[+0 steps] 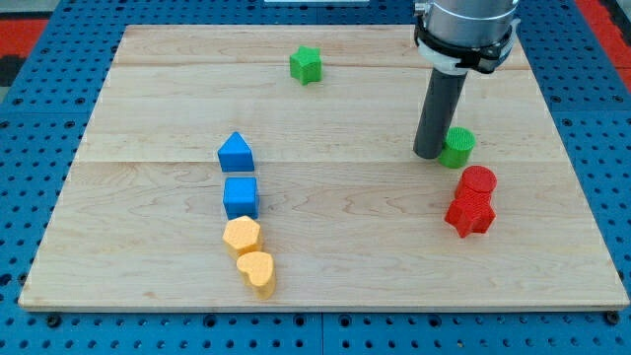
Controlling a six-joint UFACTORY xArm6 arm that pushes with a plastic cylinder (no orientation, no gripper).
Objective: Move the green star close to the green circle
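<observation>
While my tip (428,155) touches the green circle (457,148), the green star (306,65) sits well apart (no claw shows).

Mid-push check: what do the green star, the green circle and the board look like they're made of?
Green star block: probably plastic or painted wood; flat uniform colour, matte, no grain showing. Green circle block: same look, beside my tip on the view's right. Pale wooden board: wood, with visible grain and plank seams, smooth unglossy finish.
</observation>
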